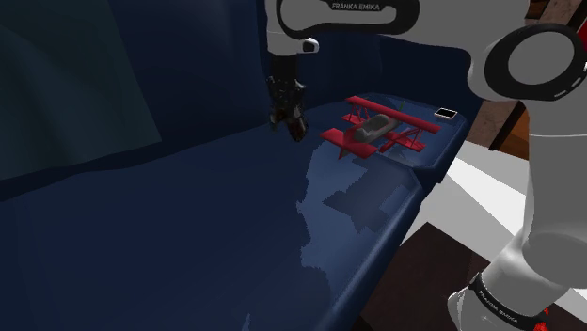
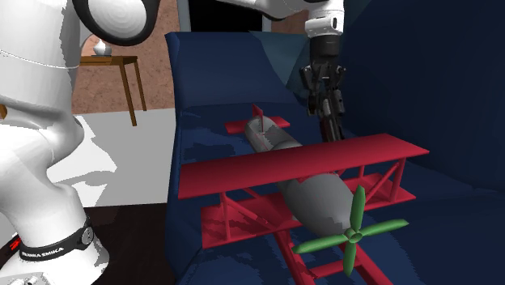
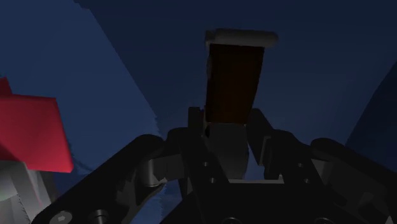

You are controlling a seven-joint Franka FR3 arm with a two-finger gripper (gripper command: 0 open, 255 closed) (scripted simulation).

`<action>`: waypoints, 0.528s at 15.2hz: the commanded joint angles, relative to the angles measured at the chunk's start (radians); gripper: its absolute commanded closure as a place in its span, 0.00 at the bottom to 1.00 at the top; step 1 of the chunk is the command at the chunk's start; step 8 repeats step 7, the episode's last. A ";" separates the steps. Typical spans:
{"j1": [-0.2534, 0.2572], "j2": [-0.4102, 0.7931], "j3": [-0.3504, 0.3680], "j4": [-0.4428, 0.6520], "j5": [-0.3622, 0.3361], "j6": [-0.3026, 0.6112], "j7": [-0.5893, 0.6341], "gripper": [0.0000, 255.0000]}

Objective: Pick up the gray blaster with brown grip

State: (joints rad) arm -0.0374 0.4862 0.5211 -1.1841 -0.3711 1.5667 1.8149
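The blaster (image 3: 233,79) is clasped between my gripper's (image 3: 228,124) two black fingers (image 3: 259,127). Its brown grip points away from the hand and ends in a light grey cap, while its grey body sits between the fingers. In the shoulder view the gripper (image 1: 288,122) points down just in front of the dark blue sofa's backrest, to the left of the red toy plane. In the second exterior view the gripper (image 2: 330,113) stands behind that plane. I cannot tell whether the blaster touches the seat.
A red biplane (image 1: 374,132) with a grey body and green propeller (image 2: 350,235) lies on the blue sofa seat (image 1: 188,235). A small white-edged card (image 1: 446,114) rests on the sofa seat. A wooden side table (image 2: 121,65) stands on the floor beyond.
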 commanded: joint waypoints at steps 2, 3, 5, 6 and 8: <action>0.014 0.012 -0.001 0.061 -0.005 -0.048 -0.008 1.00; 0.020 0.017 -0.002 0.083 -0.007 -0.064 -0.010 1.00; 0.032 0.029 -0.003 0.131 -0.013 -0.099 -0.016 1.00; 0.033 0.030 -0.004 0.134 -0.013 -0.101 -0.016 1.00; 0.033 0.030 -0.004 0.134 -0.013 -0.101 -0.016 1.00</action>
